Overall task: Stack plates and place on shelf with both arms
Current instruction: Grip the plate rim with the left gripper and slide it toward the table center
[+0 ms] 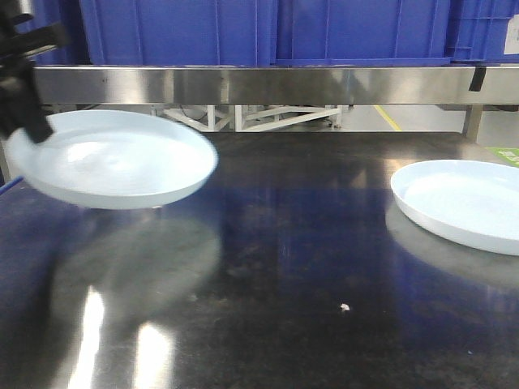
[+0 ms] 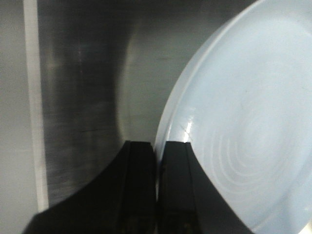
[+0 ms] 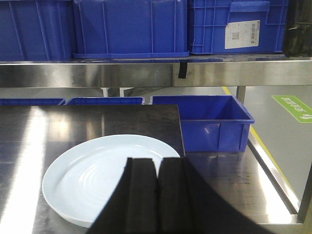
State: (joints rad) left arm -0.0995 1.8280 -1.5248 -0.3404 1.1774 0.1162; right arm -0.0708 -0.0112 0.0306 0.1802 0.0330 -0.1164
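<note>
One pale bluish-white plate (image 1: 113,158) hangs tilted above the dark table, lifted clear of its own shadow. My left gripper (image 1: 31,128) is shut on its left rim. In the left wrist view the two black fingers (image 2: 175,165) pinch the rim of this plate (image 2: 243,122), with my left gripper (image 2: 157,146) holding its edge. A second plate (image 1: 462,203) lies flat on the table at the right. In the right wrist view this plate (image 3: 92,170) lies just beyond my right gripper (image 3: 157,162), which is shut with nothing between its fingers. The right arm is out of the front view.
A steel shelf rail (image 1: 268,85) runs across the back, with blue crates (image 1: 268,32) on top of it. An open blue bin (image 3: 204,119) sits lower, beyond the table's right end. The table edge (image 3: 273,170) lies to the right of the resting plate.
</note>
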